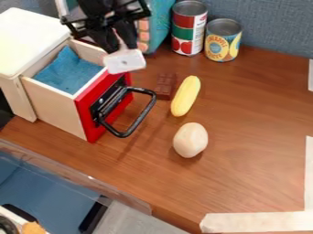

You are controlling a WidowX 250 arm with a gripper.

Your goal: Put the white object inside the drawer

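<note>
Tape (pixel 260 222) runs along the bottom right. At the top edge, left of centre, the black gripper (pixel 120 45) hangs down, tipped slightly so its fingertips point toward the lower right. Its fingers are closed around the narrow end of the white object (pixel 125 61), whose broad end juts out below them. That object is at the far end of the drawer's red front; whether above it or just beyond, I cannot tell. The drawer (pixel 86 119) stands open, blue cloth (pixel 68 72) inside. Corn (pixel 185 96) lies between the chocolate (pixel 165 86) and the egg (pixel 191 140).
</note>
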